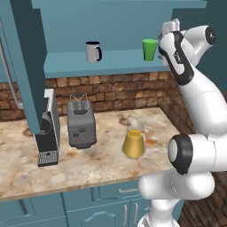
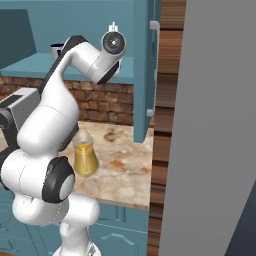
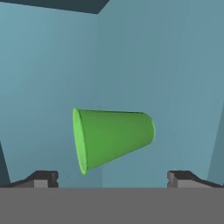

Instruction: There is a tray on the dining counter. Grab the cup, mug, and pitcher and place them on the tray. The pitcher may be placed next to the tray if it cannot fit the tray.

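Gripper (image 3: pixel 112 178) spread wide before the green cup (image 3: pixel 113 137) — centre the tapered wall between the fingers, then close gently.

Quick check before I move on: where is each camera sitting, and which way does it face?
Left base view: behind the arm's left, facing the worktop with the pitcher and the shelf holding mug and cup; arm at right.
Right base view: behind its right, same worktop; arm at left.
Hand view: on the hand, facing the cup; the claw is open.
Both base views share the pitcher.
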